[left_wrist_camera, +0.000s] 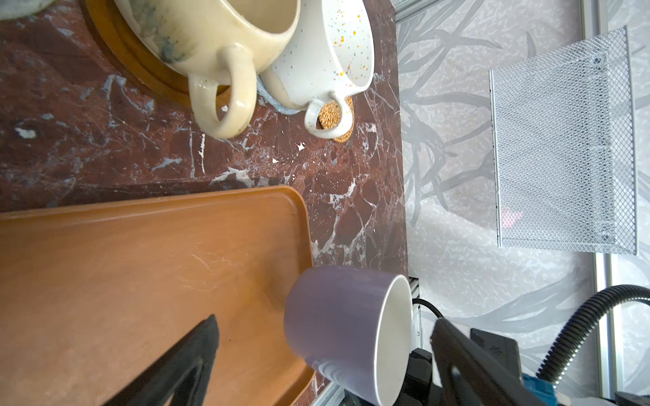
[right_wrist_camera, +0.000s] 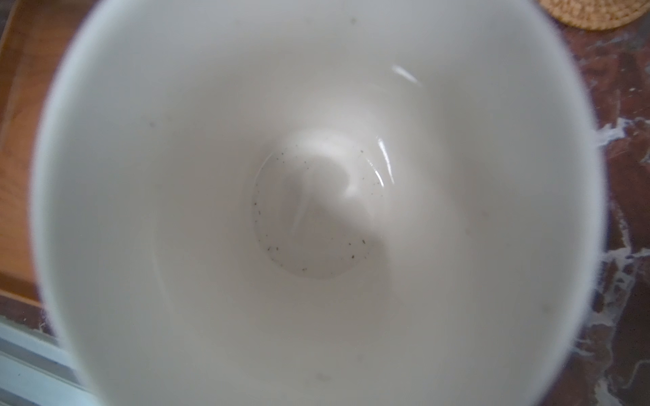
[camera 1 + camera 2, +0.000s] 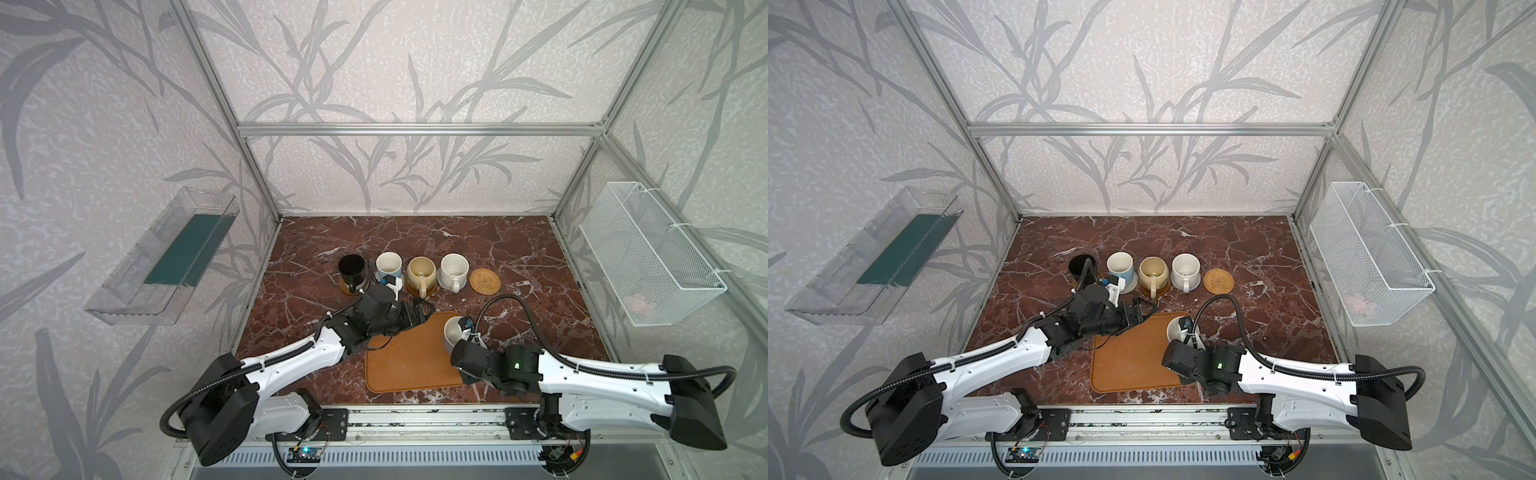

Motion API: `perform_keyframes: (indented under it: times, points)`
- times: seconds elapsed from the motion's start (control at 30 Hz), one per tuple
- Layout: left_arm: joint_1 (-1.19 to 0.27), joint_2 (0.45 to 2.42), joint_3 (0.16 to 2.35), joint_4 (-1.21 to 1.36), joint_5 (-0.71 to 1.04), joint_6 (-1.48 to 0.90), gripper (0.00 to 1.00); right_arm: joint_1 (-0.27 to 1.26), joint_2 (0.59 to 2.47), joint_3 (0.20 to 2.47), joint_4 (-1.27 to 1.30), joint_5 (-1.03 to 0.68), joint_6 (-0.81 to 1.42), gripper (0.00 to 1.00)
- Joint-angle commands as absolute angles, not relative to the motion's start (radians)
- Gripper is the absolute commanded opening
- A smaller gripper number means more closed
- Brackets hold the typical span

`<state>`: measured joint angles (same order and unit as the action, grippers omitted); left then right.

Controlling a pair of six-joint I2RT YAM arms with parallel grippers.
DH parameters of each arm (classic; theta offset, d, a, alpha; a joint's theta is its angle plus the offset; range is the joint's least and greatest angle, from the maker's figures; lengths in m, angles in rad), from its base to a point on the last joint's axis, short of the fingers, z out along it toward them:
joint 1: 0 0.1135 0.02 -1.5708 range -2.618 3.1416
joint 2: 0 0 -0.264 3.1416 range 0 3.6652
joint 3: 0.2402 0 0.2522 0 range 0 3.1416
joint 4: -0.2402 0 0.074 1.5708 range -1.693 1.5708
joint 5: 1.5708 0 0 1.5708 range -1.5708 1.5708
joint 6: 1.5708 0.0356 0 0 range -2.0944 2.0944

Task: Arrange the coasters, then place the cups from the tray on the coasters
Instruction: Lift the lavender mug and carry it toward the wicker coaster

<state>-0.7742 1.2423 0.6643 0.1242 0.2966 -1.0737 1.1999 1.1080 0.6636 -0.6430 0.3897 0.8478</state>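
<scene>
With right gripper (image 3: 465, 330) clamped shut, holds purple cup (image 3: 451, 332) tilted at far right corner of tray (image 3: 399, 365); with left gripper (image 3: 420, 311) spread wide and empty just left. Might slip from that pinch, or clip speckled cup (image 3: 454, 270) beside bare woven coaster (image 3: 485, 281).

My bench (image 3: 415, 237): red-brown marble, white veins. Leaf-print grey wallpaper (image 3: 374, 62) all round, aluminium frame (image 3: 415, 129) in front of it. Clear wall bin (image 3: 137, 274) at 9 o'clock, white mesh basket (image 3: 648, 257) at 3.
</scene>
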Motion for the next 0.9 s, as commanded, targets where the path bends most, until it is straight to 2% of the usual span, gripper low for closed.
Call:
perform_keyframes:
  times: [0.0, 0.33, 0.63, 0.87]
  points:
    - [-0.783, 1.251, 0.727, 0.118, 0.244, -1.062, 0.97, 1.158, 1.070, 0.726, -0.672, 0.434, 0.815, 0.00]
    - [-0.783, 1.316, 0.829, 0.094, 0.248, -1.031, 0.97, 0.904, 1.035, 0.761, -0.619, 0.283, 0.718, 0.00]
    - [-0.790, 1.397, 0.951, 0.079, 0.224, -1.013, 0.97, 0.712, 1.112, 0.874, -0.677, 0.304, 0.644, 0.00]
    - [-0.802, 1.482, 1.062, 0.044, 0.181, -0.992, 0.98, 0.549, 1.198, 0.907, -0.573, 0.206, 0.560, 0.00]
